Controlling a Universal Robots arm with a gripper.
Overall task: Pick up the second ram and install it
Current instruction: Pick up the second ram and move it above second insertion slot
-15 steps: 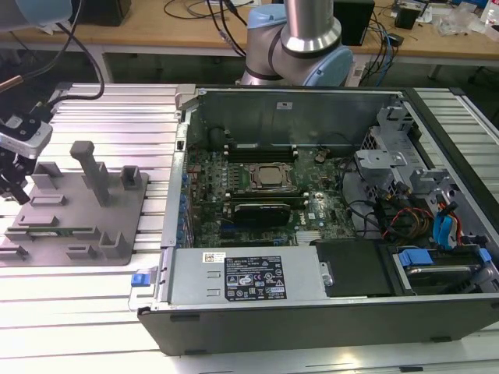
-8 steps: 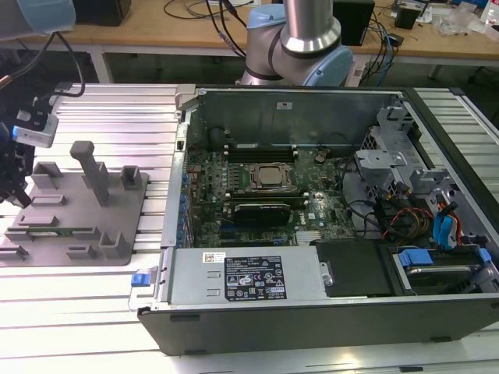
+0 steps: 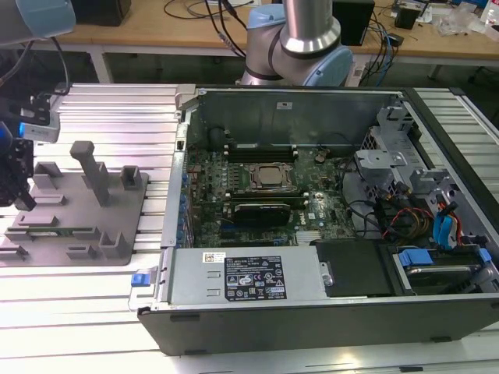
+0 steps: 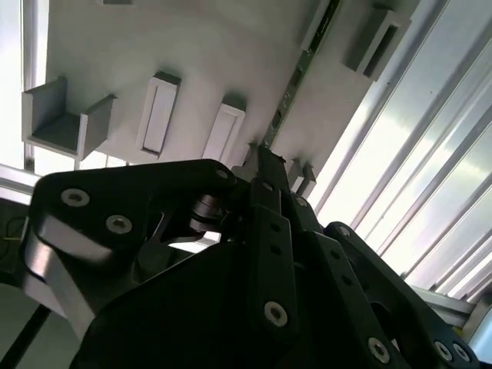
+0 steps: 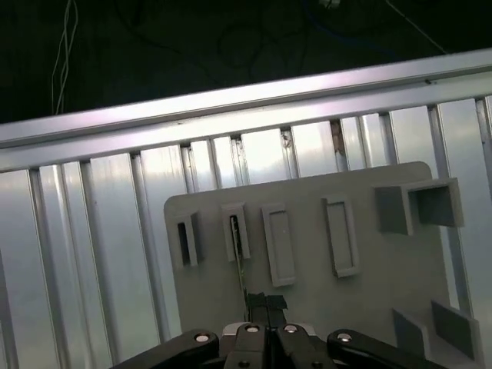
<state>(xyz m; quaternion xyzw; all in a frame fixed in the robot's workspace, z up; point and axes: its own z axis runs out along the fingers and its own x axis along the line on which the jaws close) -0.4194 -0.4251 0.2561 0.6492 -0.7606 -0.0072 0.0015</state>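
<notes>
The end effector (image 3: 22, 201) hangs over the grey tray (image 3: 74, 206), which lies on the ribbed bench (image 3: 93, 109) at about nine o'clock from the open case (image 3: 296, 92) in the exterior view. The ram (image 4: 296, 84) stands on edge in the tray's narrow slots. It is a thin green line running straight out from under the tool's tip (in both wrist views the tool's black body hides the near end). In the first wrist view the ram (image 5: 239, 261) meets the end effector (image 5: 265, 301) at the left edge of its fingertips. The tool is drawn together, not clamped on it.

The trouble I'd watch for is a poor hold. If the stick is caught off its middle or at a slant, it could bind against the slot walls on the lift. It could also swing loose on the way to the case, and a tilted stick would not seat.
</notes>
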